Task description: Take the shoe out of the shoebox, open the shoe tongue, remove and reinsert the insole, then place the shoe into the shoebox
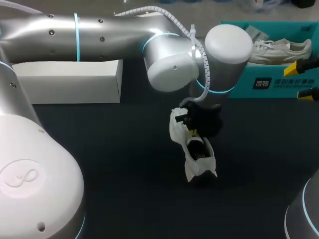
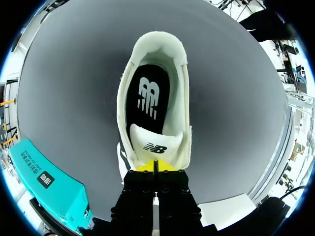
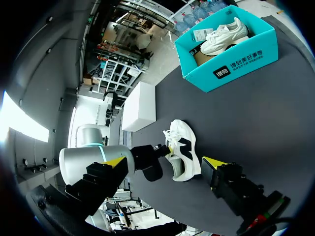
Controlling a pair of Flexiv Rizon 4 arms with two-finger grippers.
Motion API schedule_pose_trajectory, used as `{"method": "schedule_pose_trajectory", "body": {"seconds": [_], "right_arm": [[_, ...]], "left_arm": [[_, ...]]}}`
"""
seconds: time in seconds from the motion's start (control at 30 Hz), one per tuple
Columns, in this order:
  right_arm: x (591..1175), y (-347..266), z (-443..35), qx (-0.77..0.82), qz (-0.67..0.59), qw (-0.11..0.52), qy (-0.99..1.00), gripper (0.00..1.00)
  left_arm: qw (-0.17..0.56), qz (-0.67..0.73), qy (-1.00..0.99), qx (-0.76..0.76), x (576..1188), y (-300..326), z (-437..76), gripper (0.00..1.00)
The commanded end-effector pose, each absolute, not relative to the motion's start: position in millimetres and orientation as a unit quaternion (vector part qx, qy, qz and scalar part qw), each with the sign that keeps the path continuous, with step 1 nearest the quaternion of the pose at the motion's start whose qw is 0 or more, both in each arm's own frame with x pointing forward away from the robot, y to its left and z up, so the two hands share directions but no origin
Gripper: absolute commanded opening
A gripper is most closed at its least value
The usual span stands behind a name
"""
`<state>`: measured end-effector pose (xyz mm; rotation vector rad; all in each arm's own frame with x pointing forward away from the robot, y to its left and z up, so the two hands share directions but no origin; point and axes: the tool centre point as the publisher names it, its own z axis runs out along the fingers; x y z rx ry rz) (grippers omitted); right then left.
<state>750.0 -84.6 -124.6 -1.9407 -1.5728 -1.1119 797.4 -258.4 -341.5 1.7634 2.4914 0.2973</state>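
A white shoe [image 1: 195, 158] with black panels lies on the dark table near the middle. My left gripper [image 2: 155, 166] is shut on the shoe's tongue [image 2: 154, 142], pinching it below the logo, near the laces. The black insole [image 2: 147, 96] shows inside the shoe [image 2: 179, 113], lying flat. In the right wrist view the shoe [image 3: 186, 152] is between and ahead of my right gripper [image 3: 165, 162], which is open and apart from it. My right gripper [image 1: 304, 80] is at the table's right edge in front of the teal shoebox [image 1: 271, 84].
The teal shoebox [image 3: 236, 61] at the back right holds a second white shoe [image 3: 224, 37]. A white box lid [image 1: 70, 79] lies at the back left. My left arm [image 1: 99, 35] stretches across the back of the table.
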Motion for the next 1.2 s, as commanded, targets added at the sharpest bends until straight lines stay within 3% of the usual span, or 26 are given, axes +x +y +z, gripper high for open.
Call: {"method": "schedule_pose_trajectory", "body": {"seconds": [0.03, 0.33, 0.8, 1.03, 1.2], "right_arm": [[749.7, -84.0, -124.8, -0.696, -0.397, 0.202, -0.563, 1.0], [749.7, -84.0, -124.8, -0.696, -0.397, 0.202, -0.563, 1.0], [749.7, -84.0, -124.8, -0.696, -0.397, 0.202, -0.563, 1.0], [749.7, -84.0, -124.8, -0.696, -0.397, 0.202, -0.563, 1.0], [749.7, -84.0, -124.8, -0.696, -0.397, 0.202, -0.563, 1.0]], "left_arm": [[0.027, 0.103, 0.82, 0.562, 793.4, -270.4, -351.1, 0.0], [0.028, 0.101, 0.858, 0.503, 800.0, -255.4, -310.8, 0.0], [-0.019, 0.078, 0.862, 0.501, 780.6, -271.4, -347.0, 0.0], [-0.018, 0.108, 0.898, 0.426, 770.9, -261.6, -305.1, 0.0], [-0.003, 0.046, 0.915, 0.4, 760.7, -262.6, -291.5, 0.0]]}}
